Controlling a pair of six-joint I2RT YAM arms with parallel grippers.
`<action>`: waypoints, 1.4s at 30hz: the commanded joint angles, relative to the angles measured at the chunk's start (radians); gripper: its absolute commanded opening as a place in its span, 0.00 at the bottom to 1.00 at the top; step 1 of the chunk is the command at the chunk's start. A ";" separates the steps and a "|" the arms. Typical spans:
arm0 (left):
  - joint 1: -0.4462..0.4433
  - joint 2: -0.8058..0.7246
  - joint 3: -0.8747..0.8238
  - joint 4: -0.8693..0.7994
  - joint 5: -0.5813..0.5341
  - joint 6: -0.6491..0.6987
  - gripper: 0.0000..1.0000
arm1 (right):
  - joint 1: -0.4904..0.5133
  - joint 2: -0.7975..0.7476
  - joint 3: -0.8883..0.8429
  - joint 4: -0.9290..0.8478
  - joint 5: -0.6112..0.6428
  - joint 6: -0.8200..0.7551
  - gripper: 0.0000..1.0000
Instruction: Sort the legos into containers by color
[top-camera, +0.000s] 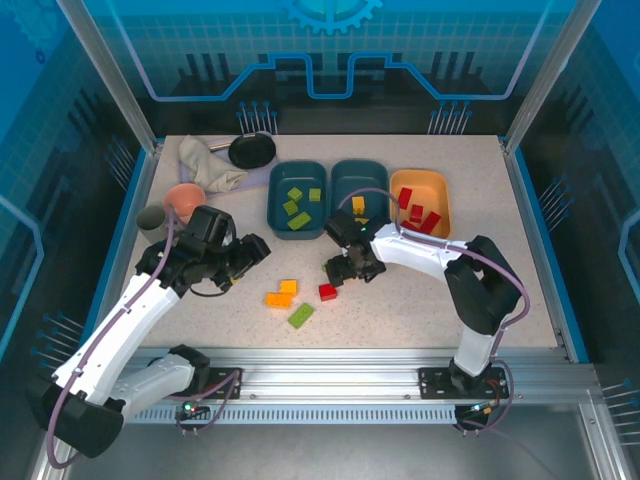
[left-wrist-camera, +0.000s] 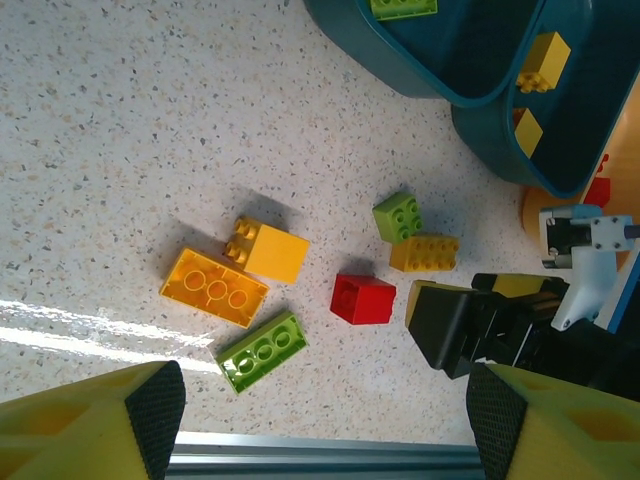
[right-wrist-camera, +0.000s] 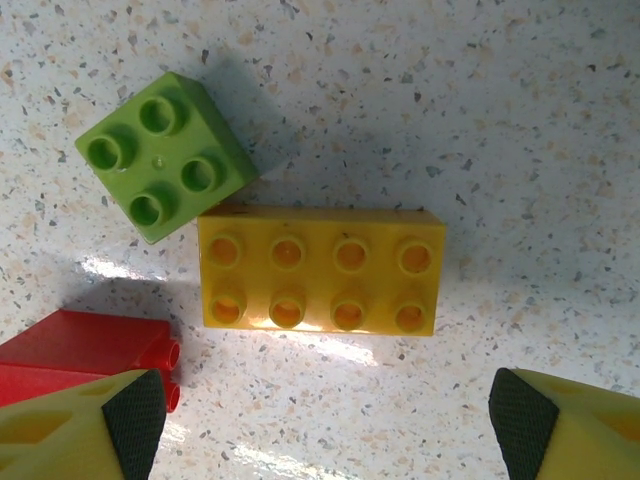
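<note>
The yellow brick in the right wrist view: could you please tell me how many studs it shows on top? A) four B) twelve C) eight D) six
C: the yellow oblong brick shows two rows of four studs, while the green square brick beside it shows four.

Top view high and far, left wrist view facing down at a slant, right nearly straight down and nearest, all sharing red brick (left-wrist-camera: 362, 299)
</note>
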 joint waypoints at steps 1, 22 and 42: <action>-0.017 -0.003 0.001 0.030 0.016 -0.012 0.77 | -0.011 0.036 0.023 0.018 -0.028 0.007 0.87; -0.054 -0.010 0.000 0.040 0.017 -0.018 0.78 | -0.034 0.139 0.077 0.010 -0.038 0.010 0.77; -0.111 0.038 0.081 0.097 0.010 -0.004 0.78 | -0.062 -0.085 0.123 -0.120 0.074 0.024 0.55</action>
